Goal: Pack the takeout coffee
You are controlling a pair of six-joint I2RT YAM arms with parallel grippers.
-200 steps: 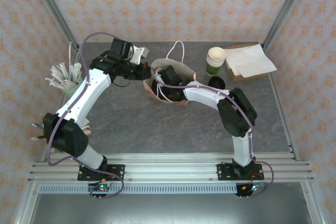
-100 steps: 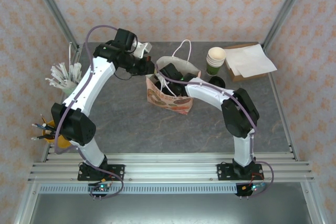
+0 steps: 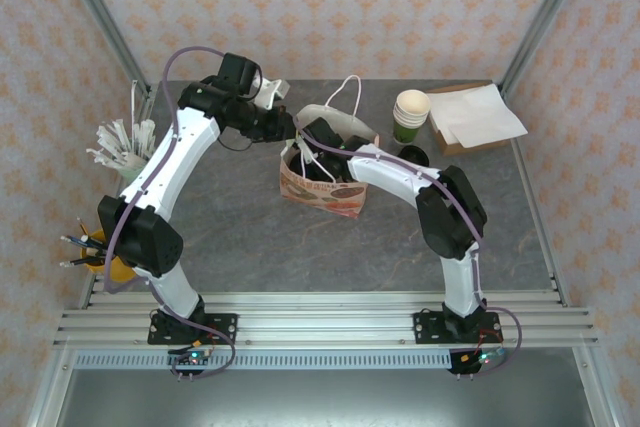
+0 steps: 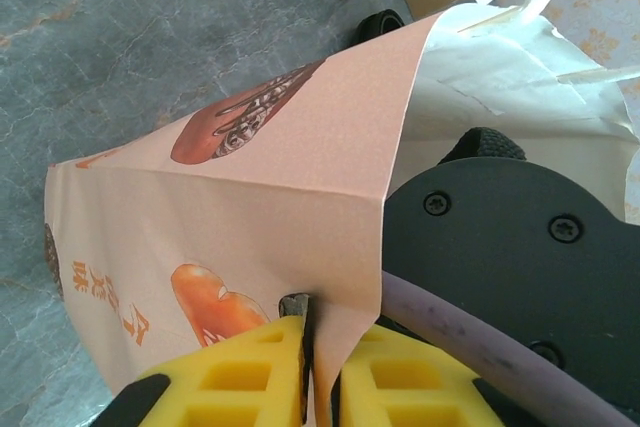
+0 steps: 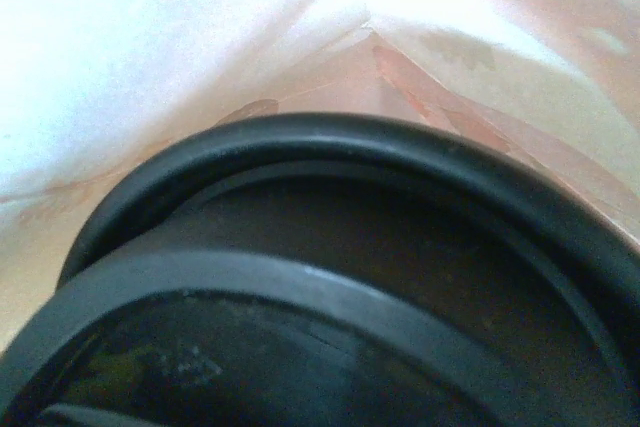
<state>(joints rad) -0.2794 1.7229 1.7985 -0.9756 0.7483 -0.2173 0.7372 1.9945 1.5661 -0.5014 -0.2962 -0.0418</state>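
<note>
A printed paper bag [image 3: 322, 189] with white handles stands open at mid-table. My left gripper [image 3: 286, 129] pinches its left rim; in the left wrist view the yellow pads [image 4: 250, 367] close on a fold of the bag [image 4: 280, 177] at my left gripper [image 4: 322, 332]. My right gripper [image 3: 325, 152] reaches down inside the bag. The right wrist view has the takeout coffee's black lid [image 5: 330, 277] right up against the camera, with the bag's paper walls behind it. The right fingers are hidden and the dark-green cup body is out of sight.
A stack of green cups [image 3: 410, 115] and a loose black lid [image 3: 412, 156] sit right of the bag, beside white napkins on cardboard [image 3: 475, 115]. A pale cup of white sticks [image 3: 125, 147] and a yellow pen holder [image 3: 100, 265] stand at the left edge.
The bag is still standing upright with its mouth open. My left arm stayed at the rim. My right arm stayed inside the bag.
</note>
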